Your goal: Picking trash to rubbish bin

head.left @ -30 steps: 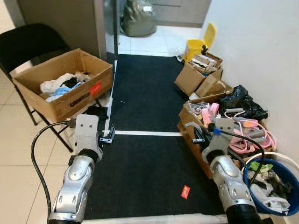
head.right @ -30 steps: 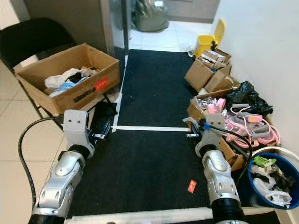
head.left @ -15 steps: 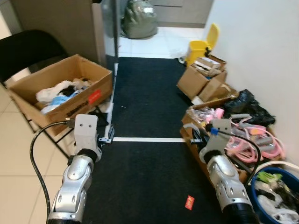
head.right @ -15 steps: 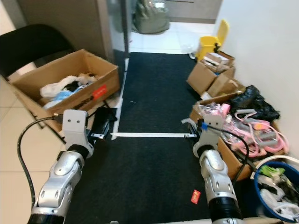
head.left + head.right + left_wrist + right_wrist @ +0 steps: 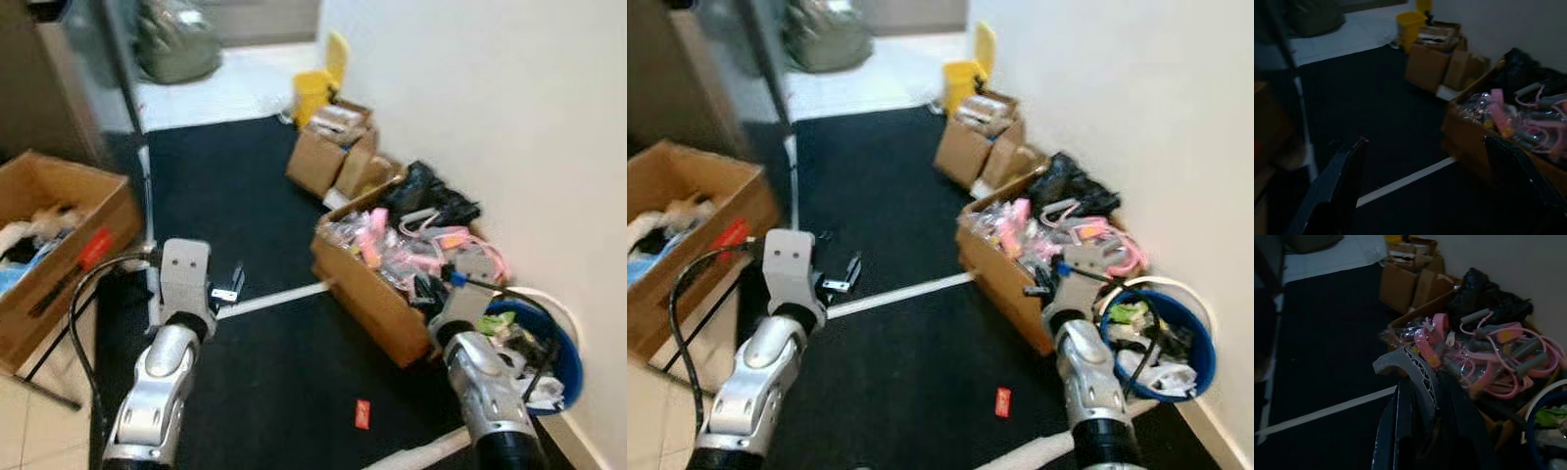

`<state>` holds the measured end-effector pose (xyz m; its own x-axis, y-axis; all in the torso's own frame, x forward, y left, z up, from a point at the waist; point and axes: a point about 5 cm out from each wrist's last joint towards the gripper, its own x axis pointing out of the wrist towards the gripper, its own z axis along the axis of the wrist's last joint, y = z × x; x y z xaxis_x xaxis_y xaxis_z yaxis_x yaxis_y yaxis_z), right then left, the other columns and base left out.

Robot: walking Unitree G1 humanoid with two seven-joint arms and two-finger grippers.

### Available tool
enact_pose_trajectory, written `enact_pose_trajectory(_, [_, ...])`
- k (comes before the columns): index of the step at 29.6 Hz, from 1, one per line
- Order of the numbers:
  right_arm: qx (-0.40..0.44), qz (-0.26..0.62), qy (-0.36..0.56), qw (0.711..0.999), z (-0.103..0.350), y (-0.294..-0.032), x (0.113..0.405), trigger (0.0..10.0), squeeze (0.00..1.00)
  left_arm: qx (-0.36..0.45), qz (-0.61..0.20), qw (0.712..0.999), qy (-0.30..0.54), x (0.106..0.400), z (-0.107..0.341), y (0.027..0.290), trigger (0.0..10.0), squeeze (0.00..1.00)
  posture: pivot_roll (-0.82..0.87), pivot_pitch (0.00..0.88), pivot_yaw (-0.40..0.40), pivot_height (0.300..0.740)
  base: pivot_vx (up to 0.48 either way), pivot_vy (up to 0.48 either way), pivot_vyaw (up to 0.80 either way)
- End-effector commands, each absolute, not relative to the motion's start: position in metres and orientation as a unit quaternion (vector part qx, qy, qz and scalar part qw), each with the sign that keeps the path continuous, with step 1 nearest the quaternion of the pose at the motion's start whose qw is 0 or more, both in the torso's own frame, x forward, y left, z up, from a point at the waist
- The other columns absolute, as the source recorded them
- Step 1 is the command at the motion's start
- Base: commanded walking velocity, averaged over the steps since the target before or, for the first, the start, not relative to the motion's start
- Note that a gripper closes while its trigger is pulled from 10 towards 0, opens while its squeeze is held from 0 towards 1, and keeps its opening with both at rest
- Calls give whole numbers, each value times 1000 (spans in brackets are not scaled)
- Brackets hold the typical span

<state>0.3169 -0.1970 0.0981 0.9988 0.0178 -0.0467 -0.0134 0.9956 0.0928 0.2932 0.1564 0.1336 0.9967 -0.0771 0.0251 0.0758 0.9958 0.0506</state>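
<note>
The left gripper (image 5: 1425,186) hangs wide open and empty over the black mat (image 5: 255,186); the right gripper (image 5: 1420,431) is closed on a curved grey scrap beside a cardboard box (image 5: 372,304) of pink clutter. A red scrap (image 5: 362,413) lies on the mat between the arms — the blue bin (image 5: 566,343), full of rubbish, stands by the wall.

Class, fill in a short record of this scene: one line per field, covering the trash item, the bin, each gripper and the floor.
trash: red scrap lying on the black mat
bin: blue bin by the wall, already holding rubbish
left gripper: open, raised above the mat, holding nothing
right gripper: shut, raised near the box of pink items
scrap position: between the two arms
</note>
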Motion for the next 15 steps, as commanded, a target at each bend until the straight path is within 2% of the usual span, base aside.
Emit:
enact_pose_trajectory(1, [46, 18, 32, 998, 93, -189, 315, 10000, 0, 28, -30, 999, -4, 291, 130, 164, 10000, 0, 44, 144, -20, 740, 349, 0, 0])
enact_pose_trajectory(15, [38, 11, 36, 999, 91, -190, 315, 10000, 0, 30, -32, 999, -2, 291, 130, 164, 10000, 0, 46, 142, -18, 740, 351, 0, 0])
